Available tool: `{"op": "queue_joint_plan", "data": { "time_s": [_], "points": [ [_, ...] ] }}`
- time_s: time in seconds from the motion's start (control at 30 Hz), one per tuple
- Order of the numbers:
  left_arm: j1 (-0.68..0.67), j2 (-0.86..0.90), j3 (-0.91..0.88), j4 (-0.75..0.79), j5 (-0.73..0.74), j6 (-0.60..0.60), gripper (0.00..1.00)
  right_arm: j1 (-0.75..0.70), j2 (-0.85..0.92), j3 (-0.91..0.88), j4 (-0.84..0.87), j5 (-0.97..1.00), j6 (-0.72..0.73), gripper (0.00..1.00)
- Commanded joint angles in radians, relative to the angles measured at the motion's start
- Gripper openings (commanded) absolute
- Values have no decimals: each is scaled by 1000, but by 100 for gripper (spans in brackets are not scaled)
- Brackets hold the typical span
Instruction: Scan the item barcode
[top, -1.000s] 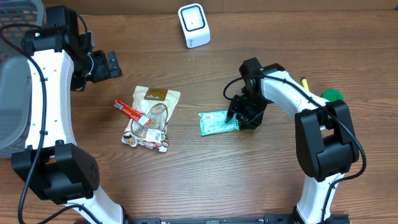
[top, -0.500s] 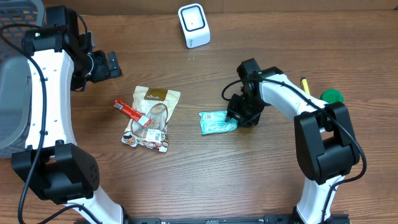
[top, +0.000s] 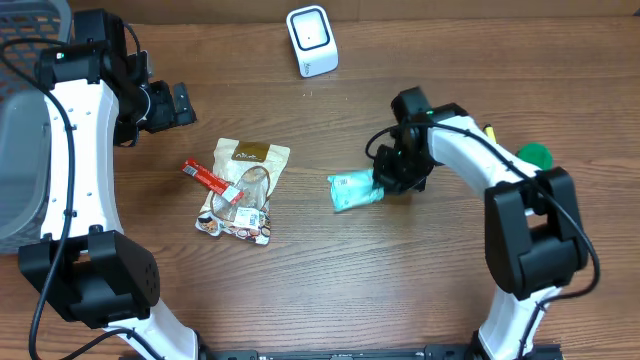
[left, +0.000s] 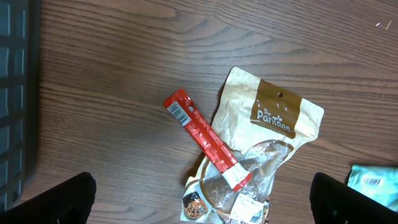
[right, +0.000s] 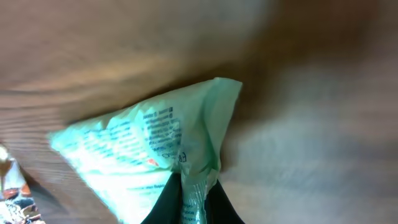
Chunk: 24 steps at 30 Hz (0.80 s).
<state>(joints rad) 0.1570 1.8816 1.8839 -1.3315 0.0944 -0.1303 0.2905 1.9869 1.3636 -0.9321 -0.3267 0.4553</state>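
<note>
Overhead, table: wood grain; we count three packaged goods, one scanner and, by the right arm, a green and a yellow item on or over it.
Overhead, green packet: right of centre, its right end in the right tool; we cannot tell whether its left end rests on the wood.
Overhead, right tool: clenched on the green packet's right edge.
Overhead, left tool: upper left, well apart from every item; we read its state from its wrist view.
Overhead, scanner: white, at the far edge, well apart from the green packet.
Overhead, brown pouch: left of centre, lying flat.
Overhead, red stick pack: lies slantwise across the brown pouch's left side.
Overhead, basket: dark mesh, far left corner.
Left wrist, left fingers: two dark tips at the bottom corners, spread wide; we log the left tool as released, gripping nothing.
Left wrist, goods below: the red stick pack crosses the brown pouch, its barcode end on bare wood; a corner of the green packet shows at the right edge.
Right wrist, right fingers: pressed together on the green packet's crimped edge.
Right wrist, green packet: blurred, small print on its face.
</note>
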Motion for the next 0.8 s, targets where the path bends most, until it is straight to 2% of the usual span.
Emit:
{"op": "queue_joint_plan", "data": {
  "time_s": [0.0, 0.53, 0.63, 0.77],
  "points": [
    [-7, -5, -2, 2, 7, 11, 100, -6, -99, 35, 39, 12, -180, 4],
    [-6, -5, -2, 2, 7, 11, 100, -7, -103, 39, 102, 11, -198, 3],
    [-7, -5, -2, 2, 7, 11, 100, -17, -103, 91, 52, 9, -203, 3],
    [-7, -5, -2, 1, 7, 11, 100, -24, -103, 288, -122, -70, -323, 4]
  ]
}}
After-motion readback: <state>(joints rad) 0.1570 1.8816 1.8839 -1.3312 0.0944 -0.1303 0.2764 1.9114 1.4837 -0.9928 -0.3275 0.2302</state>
